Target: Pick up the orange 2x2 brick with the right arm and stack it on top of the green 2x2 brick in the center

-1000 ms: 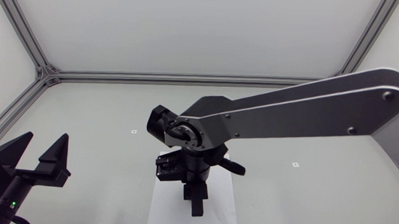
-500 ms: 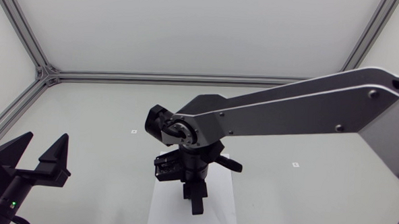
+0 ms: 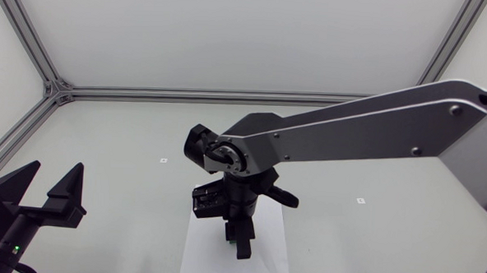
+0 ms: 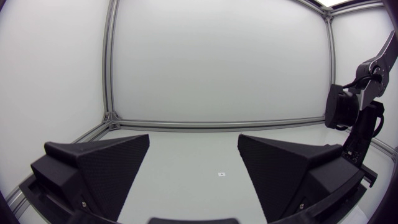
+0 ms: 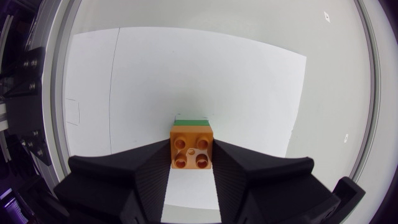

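Spanning the scene, the pale table (image 3: 103,139) lies under the right arm (image 3: 375,130), which comes in from its side and stretches past the middle over a white sheet (image 3: 201,250). The left gripper (image 3: 54,168) sits near the table's left edge, fingers spread wide apart with nothing between them. The right gripper (image 5: 192,149) points down, clenched on the orange 2x2 brick (image 5: 192,147), a finger pressing each side. The green 2x2 brick (image 5: 191,122) shows as a thin edge directly beneath the orange one, on the sheet.
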Robot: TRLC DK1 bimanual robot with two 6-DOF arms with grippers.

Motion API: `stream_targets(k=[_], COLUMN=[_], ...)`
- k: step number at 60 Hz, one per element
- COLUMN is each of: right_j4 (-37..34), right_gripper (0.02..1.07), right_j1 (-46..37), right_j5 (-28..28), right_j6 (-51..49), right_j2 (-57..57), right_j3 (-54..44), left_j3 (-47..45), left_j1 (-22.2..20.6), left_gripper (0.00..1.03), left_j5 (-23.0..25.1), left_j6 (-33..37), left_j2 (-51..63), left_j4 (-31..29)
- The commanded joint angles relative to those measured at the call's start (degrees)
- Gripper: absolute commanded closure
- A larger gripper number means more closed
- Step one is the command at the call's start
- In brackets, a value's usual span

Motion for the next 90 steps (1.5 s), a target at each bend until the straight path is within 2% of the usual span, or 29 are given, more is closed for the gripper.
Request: stream_targets(k=[1,22,54,73,90], right_j4=[0.76,1.99,5.07,9.64,5.77], right_gripper=[0.80,0.80,0.80,0.80,0.80], right_j1=[0.46,2.22,1.69,0.02,0.02], right_j5=[-1.84,0.53,3.25,0.97,1.49], right_j6=[-0.64,6.66,7.36,6.66,5.87], right_j2=[2.34,2.08,3.84,3.48,4.54], right_j3=[-4.13,-3.17,-6.33,-10.20,-7.03], left_j3=[-2.35,-2.35,-2.35,-2.35,-2.35], left_j1=[0.13,0.13,0.13,0.13,0.13], left_gripper=[0.04,0.04,0.04,0.04,0.04], left_j5=[0.07,0.07,0.16,0.07,0.07], left_j6=[0.33,0.33,0.33,0.33,0.33], left_j2=[-0.32,-0.32,-0.32,-0.32,-0.32], left_j4=[-0.58,-0.58,-0.58,-0.58,-0.58])
